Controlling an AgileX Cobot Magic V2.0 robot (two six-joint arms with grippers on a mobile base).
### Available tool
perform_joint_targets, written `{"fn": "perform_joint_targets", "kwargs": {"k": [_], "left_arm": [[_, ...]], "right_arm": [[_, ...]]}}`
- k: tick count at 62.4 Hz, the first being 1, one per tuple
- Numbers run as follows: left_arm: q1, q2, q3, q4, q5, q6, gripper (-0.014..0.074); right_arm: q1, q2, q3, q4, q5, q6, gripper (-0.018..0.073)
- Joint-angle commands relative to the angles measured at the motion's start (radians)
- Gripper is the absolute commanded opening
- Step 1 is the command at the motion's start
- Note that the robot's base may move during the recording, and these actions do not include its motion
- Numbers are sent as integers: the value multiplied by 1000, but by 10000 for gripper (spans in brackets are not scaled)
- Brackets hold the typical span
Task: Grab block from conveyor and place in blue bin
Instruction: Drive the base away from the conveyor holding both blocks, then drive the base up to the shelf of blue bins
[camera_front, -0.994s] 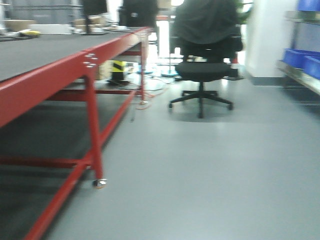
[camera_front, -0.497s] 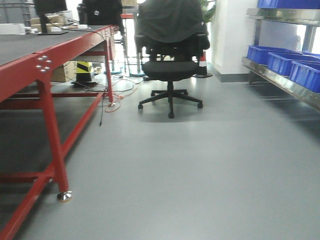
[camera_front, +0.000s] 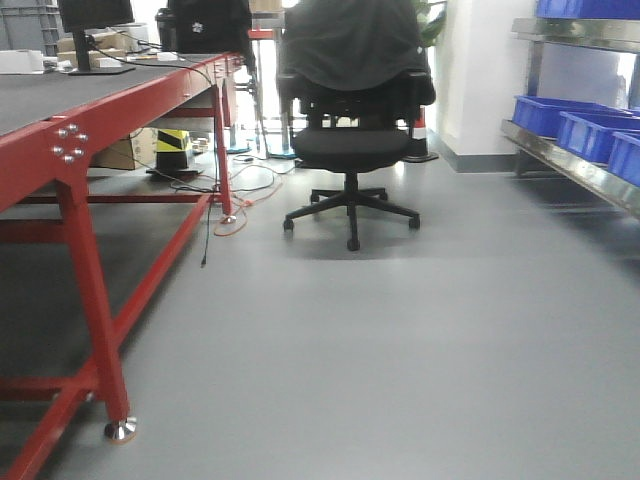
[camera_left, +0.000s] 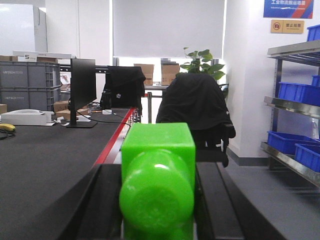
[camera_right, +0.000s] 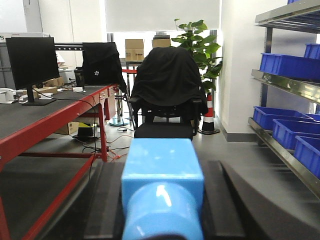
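Left tool (camera_left: 158, 167) and right tool (camera_right: 161, 164) both loaded, rig facing down the aisle.
The left tool is clenched on a green block (camera_left: 157, 192) and the right tool on a blue block (camera_right: 162, 200). Each block sits level between dark fingers (camera_left: 107, 200), off the conveyor (camera_front: 60, 90), which I judge to be a carrying hold for transit. In the front view the conveyor runs along 9 to 10 o'clock, a chair (camera_front: 350, 145) stands at 12, and the blue bins (camera_front: 545, 115) rest on a shelf (camera_front: 570, 165) at 2 to 3 o'clock. Neither arm shows in that view, so the distance from tool to bin cannot be told. The bins are cut off at the frame edge and their insides are hidden. The blocks themselves mask the finger contact faces.
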Motion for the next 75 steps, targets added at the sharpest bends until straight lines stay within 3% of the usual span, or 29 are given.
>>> {"fn": "perform_joint_targets", "kwargs": {"k": [1, 75], "left_arm": [[5, -5, 0, -6, -18, 4, -111], [5, -5, 0, -6, -18, 4, -111]], "right_arm": [[0, -3, 1, -5, -23, 1, -154], [0, -3, 1, -5, -23, 1, -154]]}}
